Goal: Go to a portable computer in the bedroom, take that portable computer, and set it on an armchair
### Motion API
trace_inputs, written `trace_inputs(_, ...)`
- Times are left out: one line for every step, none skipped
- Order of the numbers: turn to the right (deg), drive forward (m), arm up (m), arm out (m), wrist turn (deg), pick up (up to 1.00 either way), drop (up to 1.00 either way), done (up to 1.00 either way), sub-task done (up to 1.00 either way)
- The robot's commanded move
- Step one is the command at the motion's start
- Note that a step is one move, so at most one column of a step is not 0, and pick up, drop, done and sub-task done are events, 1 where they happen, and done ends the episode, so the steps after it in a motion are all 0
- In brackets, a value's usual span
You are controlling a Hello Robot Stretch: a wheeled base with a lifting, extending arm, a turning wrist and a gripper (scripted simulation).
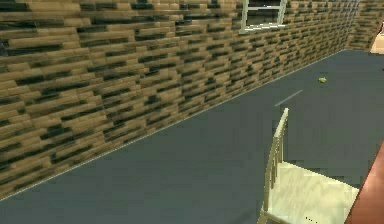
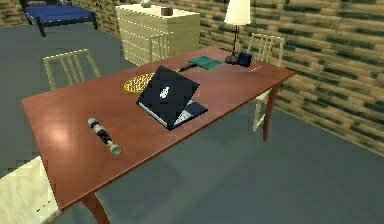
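Observation:
A black laptop stands with its lid up, near the middle of a reddish-brown wooden table in the arm side view. Its screen faces the view's right. The table's corner shows again at the forward view's right edge.
Pale wooden chairs stand around the table. On it are a lamp, a teal book, a yellow tennis racket and a dark cylinder. A cream dresser and blue furniture stand beyond. Ahead, a brick wall borders grey floor.

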Motion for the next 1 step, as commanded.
trace_inputs(0.0, 0.0, 0.38, 0.0, 0.0, 0.0, 0.0, 0.0, 0.0)
